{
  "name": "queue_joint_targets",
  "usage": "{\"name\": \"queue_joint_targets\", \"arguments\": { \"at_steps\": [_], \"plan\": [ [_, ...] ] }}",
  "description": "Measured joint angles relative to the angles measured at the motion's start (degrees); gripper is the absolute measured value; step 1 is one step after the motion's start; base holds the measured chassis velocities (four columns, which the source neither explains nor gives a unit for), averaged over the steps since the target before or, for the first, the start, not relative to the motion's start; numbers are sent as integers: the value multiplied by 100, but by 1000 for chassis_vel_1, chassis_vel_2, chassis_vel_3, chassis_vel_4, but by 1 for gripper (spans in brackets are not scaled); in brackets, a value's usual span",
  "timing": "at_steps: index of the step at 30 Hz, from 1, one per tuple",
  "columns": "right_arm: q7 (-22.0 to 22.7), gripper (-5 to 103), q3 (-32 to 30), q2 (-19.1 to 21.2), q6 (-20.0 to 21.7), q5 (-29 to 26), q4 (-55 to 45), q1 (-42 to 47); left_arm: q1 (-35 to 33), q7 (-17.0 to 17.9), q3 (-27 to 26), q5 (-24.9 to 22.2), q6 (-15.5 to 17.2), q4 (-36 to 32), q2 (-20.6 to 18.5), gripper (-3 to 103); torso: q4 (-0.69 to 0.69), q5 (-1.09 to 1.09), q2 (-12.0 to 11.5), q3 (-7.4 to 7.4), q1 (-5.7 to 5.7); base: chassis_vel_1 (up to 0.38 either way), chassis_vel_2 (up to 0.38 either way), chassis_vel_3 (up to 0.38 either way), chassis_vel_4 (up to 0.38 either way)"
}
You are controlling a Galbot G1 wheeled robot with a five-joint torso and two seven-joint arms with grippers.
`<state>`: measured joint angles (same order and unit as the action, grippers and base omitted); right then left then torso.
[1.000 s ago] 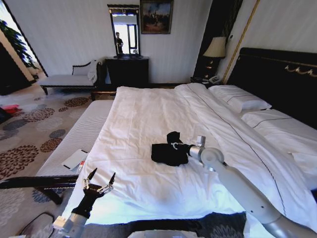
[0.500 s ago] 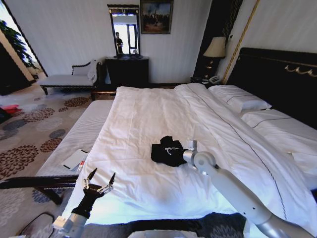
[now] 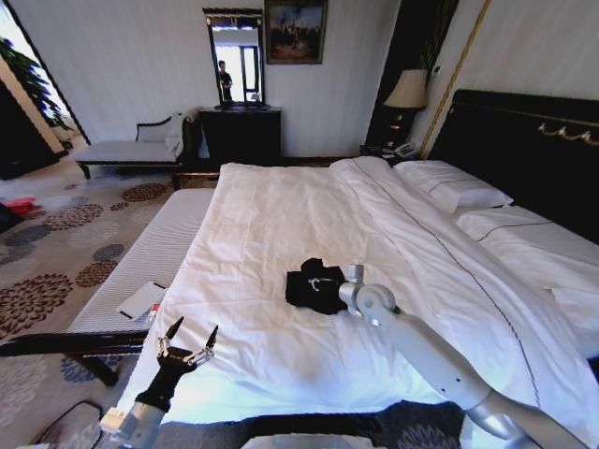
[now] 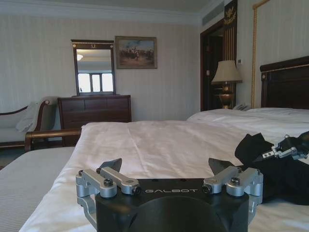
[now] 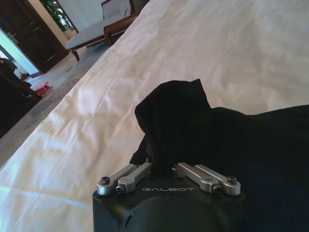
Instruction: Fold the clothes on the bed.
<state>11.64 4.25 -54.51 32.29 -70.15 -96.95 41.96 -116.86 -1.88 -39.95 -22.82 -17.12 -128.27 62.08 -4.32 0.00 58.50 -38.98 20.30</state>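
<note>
The clothes (image 3: 307, 288) are a small black bundle lying in the middle of the bed (image 3: 271, 215), on its white cover. My right gripper (image 3: 324, 282) reaches in from the right and is shut on a raised fold of the clothes (image 5: 174, 116); the cloth hides its fingertips. In the left wrist view the clothes (image 4: 282, 176) and the right gripper (image 4: 285, 151) sit ahead and to the side. My left gripper (image 3: 187, 340) hovers open and empty at the bed's near left corner, well apart from the clothes, its fingers (image 4: 112, 165) spread wide.
A pale bench (image 3: 154, 253) runs along the bed's left side with a booklet (image 3: 140, 300) on it. Pillows (image 3: 454, 187) and a dark headboard (image 3: 529, 150) lie to the right. A dresser with mirror (image 3: 239, 131), a chaise (image 3: 131, 150) and a lamp (image 3: 407, 90) stand beyond.
My right gripper has moved down and to the left with the fold in it, laying that fold lower over the bundle. The left arm has not moved.
</note>
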Motion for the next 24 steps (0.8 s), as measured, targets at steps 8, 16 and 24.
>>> {"name": "queue_joint_targets", "arguments": {
  "at_steps": [8, 16, 24],
  "plan": [
    [-175, 24, -47, 27, -105, 316, -239, 152, 0, 0, 0, 0, 0, 0, 0, 100, 0, 1, 0, 1, 0, 0, 0, 0, 0],
    [-178, 51, -278, 116, -196, 128, -651, -109, 0, 0, 0, 0, 0, 0, 0, 100, 0, 0, 0, 1, 0, 0, 0, 0, 0],
    [-251, 79, -569, 210, -552, 637, -841, 460, 0, 0, 0, 0, 0, 0, 0, 100, -2, 0, 0, 1, 0, 0, 0, 0, 0]
  ]
}}
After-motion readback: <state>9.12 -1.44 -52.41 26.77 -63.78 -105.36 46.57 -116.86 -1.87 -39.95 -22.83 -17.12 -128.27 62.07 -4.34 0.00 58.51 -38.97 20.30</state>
